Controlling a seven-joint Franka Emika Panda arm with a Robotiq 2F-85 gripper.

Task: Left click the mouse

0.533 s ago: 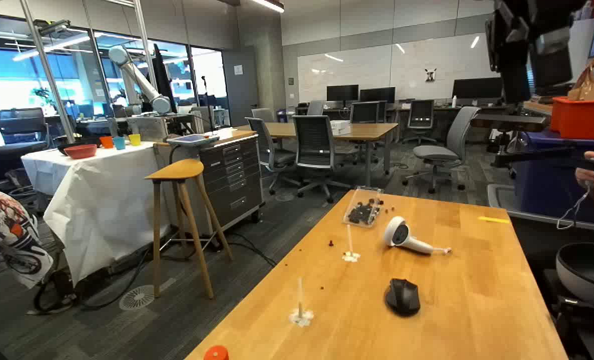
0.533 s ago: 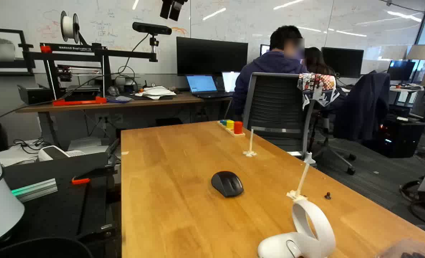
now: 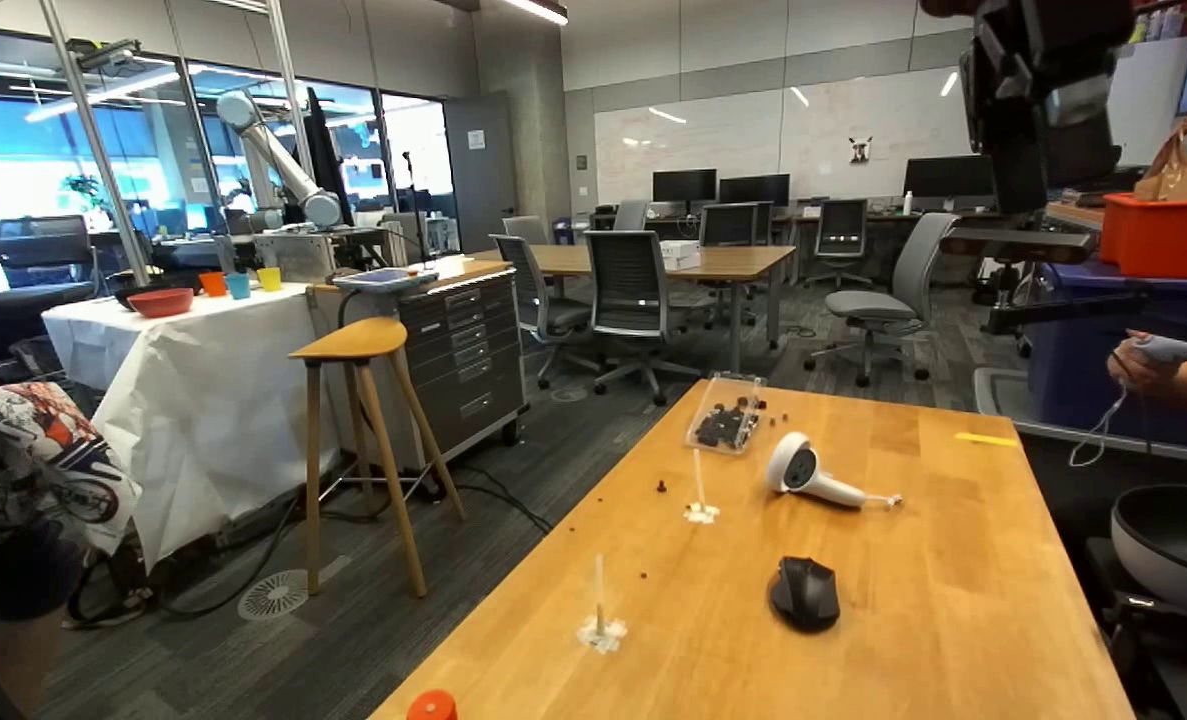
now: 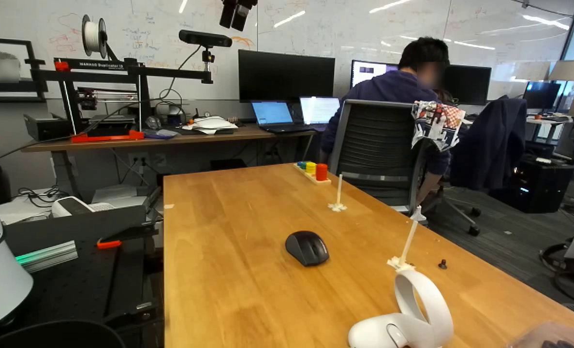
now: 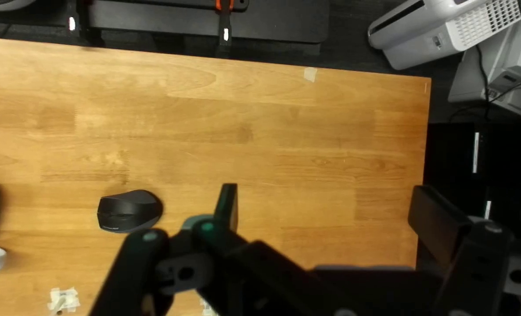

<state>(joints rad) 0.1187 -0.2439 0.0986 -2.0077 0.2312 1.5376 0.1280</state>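
The tool (image 5: 324, 205), spread wide around nothing, had just shifted slightly sideways; the black computer mouse (image 5: 130, 211) lay unmoved on the desk (image 5: 264, 131) near the white VR controller (image 3: 823, 485), so alignment for the click probably remained unfinished.

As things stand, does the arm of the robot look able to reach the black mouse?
Probably yes: the open tool hangs above the table, and nothing visible covers the mouse or stands between them; the white controller lies apart.
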